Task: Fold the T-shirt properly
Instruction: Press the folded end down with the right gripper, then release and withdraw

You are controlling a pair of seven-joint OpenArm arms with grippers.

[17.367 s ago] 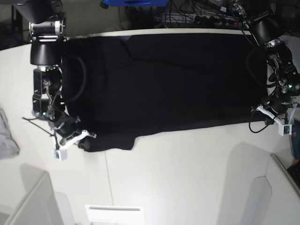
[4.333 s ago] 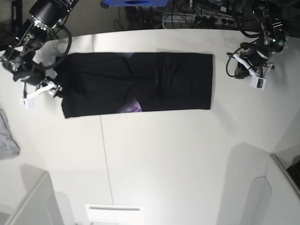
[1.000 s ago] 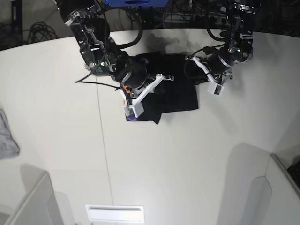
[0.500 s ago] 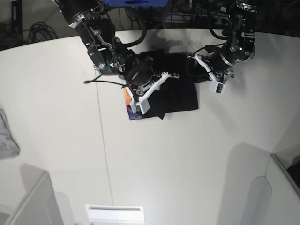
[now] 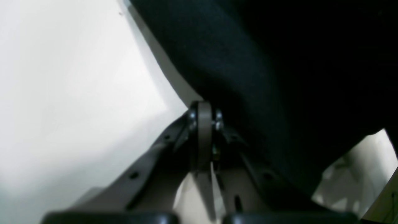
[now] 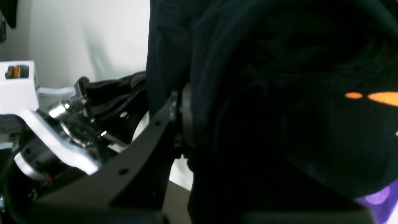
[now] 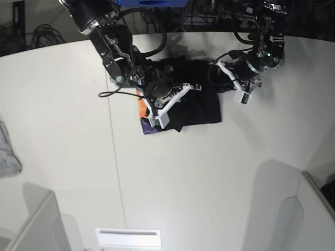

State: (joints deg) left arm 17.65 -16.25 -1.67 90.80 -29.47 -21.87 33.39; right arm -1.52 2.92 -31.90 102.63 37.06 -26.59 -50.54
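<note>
The black T-shirt [image 7: 201, 104] lies folded into a small bundle at the table's far middle, with orange and purple print [image 7: 142, 111] showing at its left edge. My right gripper [image 7: 192, 89] reaches over the bundle from the left and is shut on a fold of it. In the right wrist view black cloth [image 6: 279, 109] drapes over the gripper [image 6: 182, 121], with orange and purple patches at the right. My left gripper [image 7: 215, 70] sits at the bundle's right edge. Its fingers [image 5: 203, 118] are pressed together where the raised edge of the shirt [image 5: 248, 62] meets them.
A small grey cloth [image 7: 8, 151] lies at the table's left edge. Low white partitions stand at the front left [image 7: 31, 219] and front right [image 7: 309, 209]. A white slotted plate [image 7: 128, 238] sits at the front edge. Cables and a blue object [image 7: 152, 2] lie behind the table.
My right arm has moved well over to the right since the first pictures. The left arm has moved well to the left.
</note>
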